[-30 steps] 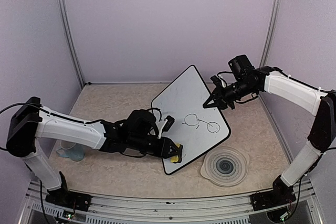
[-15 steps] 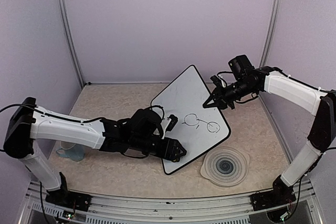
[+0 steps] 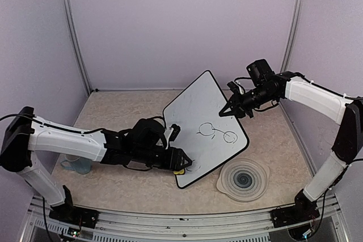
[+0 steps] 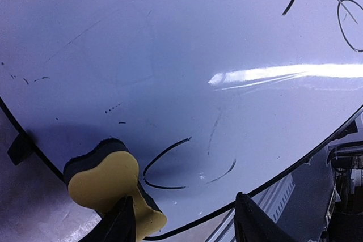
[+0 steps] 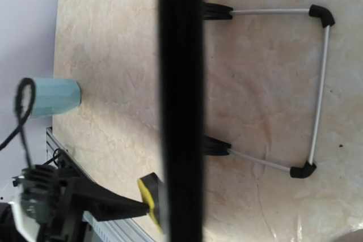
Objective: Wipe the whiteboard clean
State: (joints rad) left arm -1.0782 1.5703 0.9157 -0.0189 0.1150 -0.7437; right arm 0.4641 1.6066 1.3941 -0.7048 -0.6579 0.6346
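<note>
The fingers [image 4: 123,224] of our left gripper [image 3: 182,165] stand apart at the near corner of the whiteboard [image 3: 198,106]. A yellow sponge [image 4: 108,182] lies against one finger, just beside a black marker loop [image 4: 187,168]. Our right gripper [image 3: 226,111] is pinched together on the whiteboard's right edge, and the whiteboard stands tilted in the middle of the table [image 3: 113,117].

Nothing legible shows in any view: no words, labels, brands or numbers. The whiteboard [image 3: 195,103] carries only black marker loops [image 3: 209,129] and stray strokes, and these form no letter, digit or sign.
</note>
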